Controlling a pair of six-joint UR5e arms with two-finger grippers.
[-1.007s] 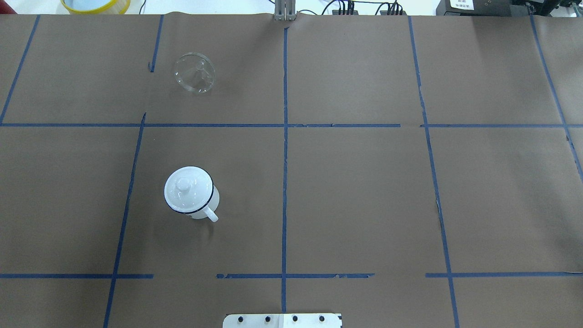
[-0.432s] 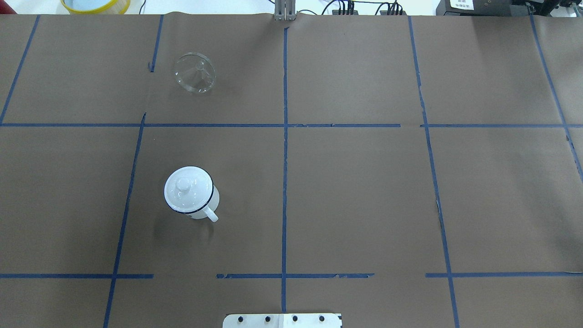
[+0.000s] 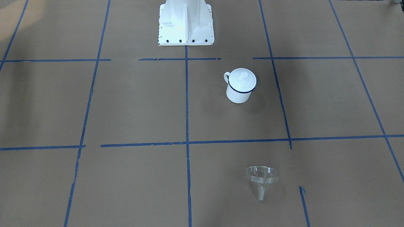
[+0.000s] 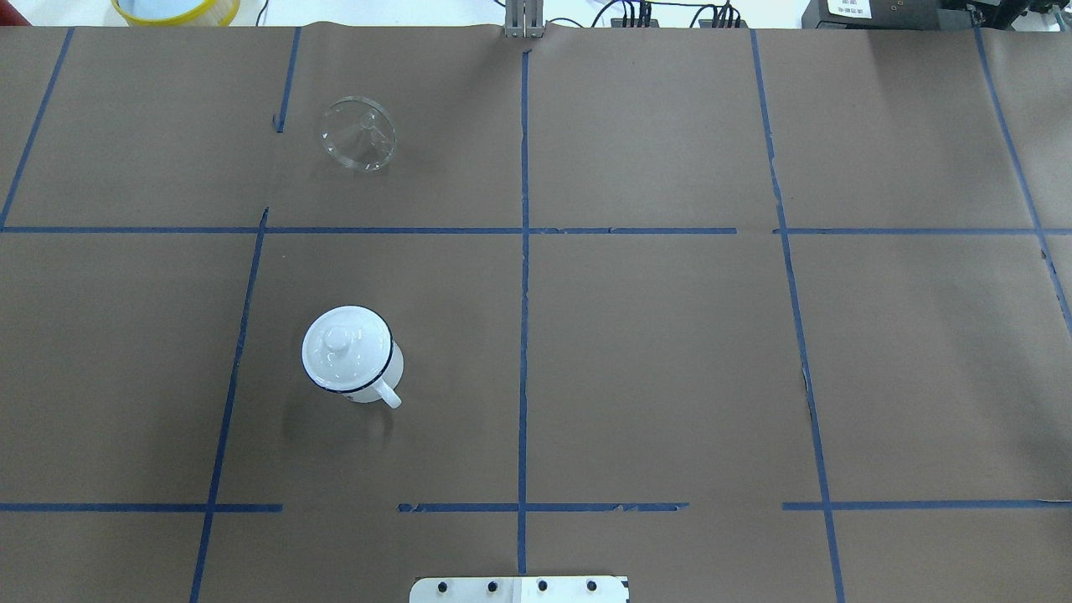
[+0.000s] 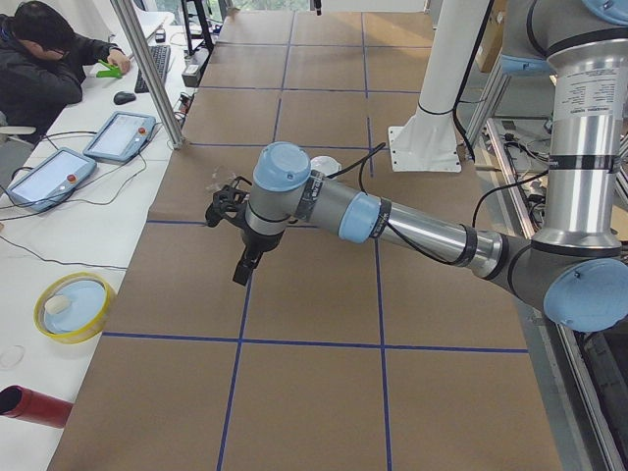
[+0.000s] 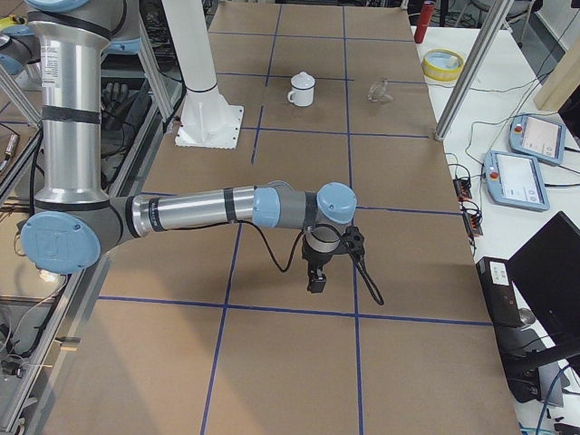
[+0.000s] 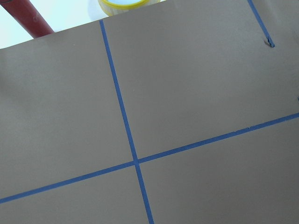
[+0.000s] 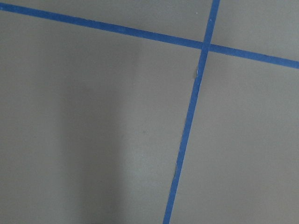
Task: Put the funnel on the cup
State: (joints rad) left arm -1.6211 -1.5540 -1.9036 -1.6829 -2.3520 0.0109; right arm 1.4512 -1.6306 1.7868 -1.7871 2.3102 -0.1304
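Observation:
The cup [image 4: 368,378] is a white enamel mug with a dark blue rim, standing left of centre with a white knobbed lid [image 4: 339,345] on it. It also shows in the front view [image 3: 238,91]. The clear funnel [image 4: 358,134] lies tilted on the brown paper farther out; the front view [image 3: 262,177] shows it too. My left gripper [image 5: 242,270] hangs over the table's left end. My right gripper [image 6: 316,283] hangs over the right end. Both are far from cup and funnel, and I cannot tell if they are open or shut.
A yellow-rimmed round dish [image 4: 176,8] and a red cylinder [image 5: 34,407] sit off the table's far left corner. The white robot base [image 3: 186,22] stands at the near edge. An operator [image 5: 39,59] sits by teach pendants [image 5: 118,135].

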